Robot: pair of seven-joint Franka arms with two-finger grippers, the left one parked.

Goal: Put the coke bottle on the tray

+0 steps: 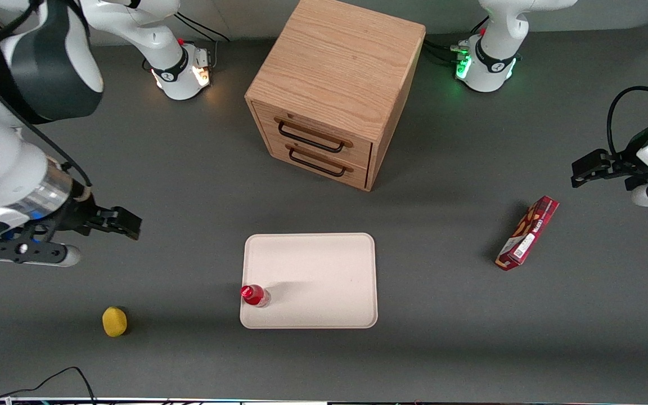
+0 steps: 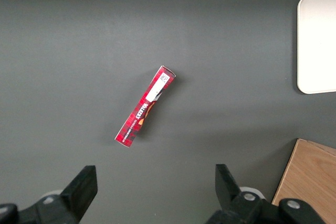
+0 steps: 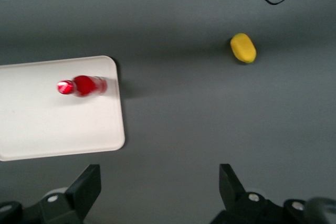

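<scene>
The coke bottle (image 1: 255,295) (image 3: 81,86), small and red with a red cap, stands upright on the tray (image 1: 324,281) (image 3: 47,124), close to the tray's corner nearest the front camera at the working arm's end. The tray is flat, cream-white, with rounded corners. My right gripper (image 1: 124,223) (image 3: 157,182) hangs open above bare table, well away from the tray toward the working arm's end, with nothing between its fingers (image 3: 86,184).
A yellow lemon-like object (image 1: 115,321) (image 3: 243,48) lies on the table nearer the front camera than the gripper. A wooden two-drawer cabinet (image 1: 332,90) stands farther from the camera than the tray. A red snack box (image 1: 527,232) (image 2: 145,105) lies toward the parked arm's end.
</scene>
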